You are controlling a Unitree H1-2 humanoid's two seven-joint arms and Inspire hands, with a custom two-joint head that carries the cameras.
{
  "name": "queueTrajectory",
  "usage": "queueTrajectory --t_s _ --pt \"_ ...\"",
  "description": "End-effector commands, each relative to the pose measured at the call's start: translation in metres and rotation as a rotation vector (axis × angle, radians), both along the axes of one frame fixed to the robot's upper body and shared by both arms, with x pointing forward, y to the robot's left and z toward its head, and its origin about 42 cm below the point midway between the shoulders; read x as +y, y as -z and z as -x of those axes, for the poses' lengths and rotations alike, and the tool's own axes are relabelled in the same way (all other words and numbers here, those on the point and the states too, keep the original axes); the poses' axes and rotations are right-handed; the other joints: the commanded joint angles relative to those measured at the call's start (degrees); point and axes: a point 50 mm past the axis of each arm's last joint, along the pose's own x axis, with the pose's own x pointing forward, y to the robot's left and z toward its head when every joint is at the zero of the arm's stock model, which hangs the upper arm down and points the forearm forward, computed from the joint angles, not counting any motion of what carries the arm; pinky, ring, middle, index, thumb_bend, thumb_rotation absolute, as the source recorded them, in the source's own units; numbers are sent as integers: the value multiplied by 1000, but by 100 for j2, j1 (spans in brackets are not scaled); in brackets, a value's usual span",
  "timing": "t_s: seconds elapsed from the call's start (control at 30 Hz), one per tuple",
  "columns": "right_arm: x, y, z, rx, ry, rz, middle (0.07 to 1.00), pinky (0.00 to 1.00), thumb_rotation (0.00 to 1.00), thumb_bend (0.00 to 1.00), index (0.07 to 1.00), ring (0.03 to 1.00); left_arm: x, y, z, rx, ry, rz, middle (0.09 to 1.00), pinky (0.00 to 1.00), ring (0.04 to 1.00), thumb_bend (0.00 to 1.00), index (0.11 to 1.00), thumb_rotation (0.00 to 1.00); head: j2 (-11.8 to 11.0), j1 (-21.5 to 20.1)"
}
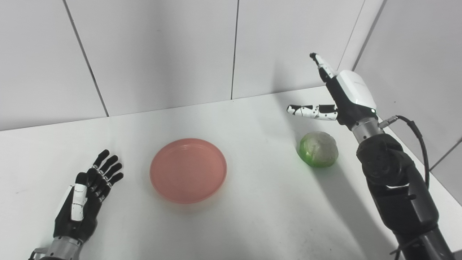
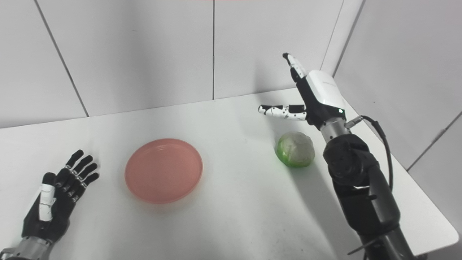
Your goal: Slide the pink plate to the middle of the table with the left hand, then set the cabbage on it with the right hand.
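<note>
Nearest me, at the lower left of the frame, I have the left hand (image 1: 85, 195) lying low over the table (image 1: 252, 216), palm up, fingers spread and holding nothing; it sits just beside the pink plate (image 1: 188, 170) without touching it. The plate is empty and sits left of centre in the picture, so I judge the slide either done or nearly so, since I cannot tell the table's true middle from here. Further right, the cabbage (image 1: 318, 148) rests on the table, well apart from the plate. Beyond and above it, at the upper right, my right hand (image 1: 339, 95) is raised with fingers apart and thumb stuck out sideways, gripping nothing. So the second step remains: close on the cabbage and carry it across to the plate.
</note>
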Motion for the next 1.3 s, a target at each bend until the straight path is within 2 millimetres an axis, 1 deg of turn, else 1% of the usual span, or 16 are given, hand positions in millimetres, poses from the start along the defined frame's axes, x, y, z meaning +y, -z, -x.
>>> queueTrajectory --t_s 0.0,0.07,0.1,0.17,0.27,0.37,0.53,0.67,0.73,0.8,0.83,0.93,1.0,1.27 --pt "-10 -19 0 -39 30 32 974 808 631 1000 993 923 13 29 17 151 -18 -25 927 893 913 873 917 935 17 19" --pt "-15 -17 0 -20 49 28 978 828 653 1000 994 934 14 29 17 153 -15 -16 929 892 915 862 920 934 10 6" --pt "-18 -15 0 -8 63 34 976 824 673 1000 995 931 14 29 17 154 -13 -13 931 893 916 860 922 933 9 -3" --pt "-25 -11 -1 11 80 37 971 807 678 1000 992 918 16 29 17 157 -12 -11 931 893 916 863 922 930 11 -14" --pt "-33 -5 0 53 98 17 975 797 657 1000 995 910 18 30 16 157 -10 -18 929 894 915 868 922 934 22 -50" --pt "-41 3 0 110 104 -31 992 829 623 1000 1000 935 21 30 16 162 -8 -13 930 892 914 869 920 927 43 -90" --pt "-48 15 -5 151 120 -61 991 838 617 1000 1000 945 24 32 14 170 -4 -4 928 890 911 864 922 923 73 -147" --pt "-54 24 -9 182 128 -65 993 791 620 1000 1000 920 26 35 13 173 -12 -6 929 894 912 861 924 919 89 -164" --pt "-57 27 -11 200 128 -71 995 793 629 1000 1000 925 27 35 13 172 0 -13 936 903 919 856 931 936 91 -172" --pt "-58 28 -11 210 127 -86 997 790 620 1000 1000 928 28 36 12 175 1 -8 936 903 919 855 932 932 101 -188" --pt "-58 29 -11 216 128 -97 999 806 600 1000 1000 943 29 37 12 177 -1 -6 930 892 912 856 926 918 101 -188" --pt "-59 30 -10 238 127 -102 1000 840 599 1000 1000 959 29 36 11 175 -5 -14 922 878 904 865 919 911 109 -205" --pt "-58 32 -9 242 122 -87 999 847 611 1000 1000 959 28 35 12 177 -10 -24 922 883 906 870 918 917 109 -205" --pt "-56 35 -6 262 95 -82 992 863 607 1000 1000 955 29 36 12 189 -4 -12 932 909 917 856 927 904 145 -235"
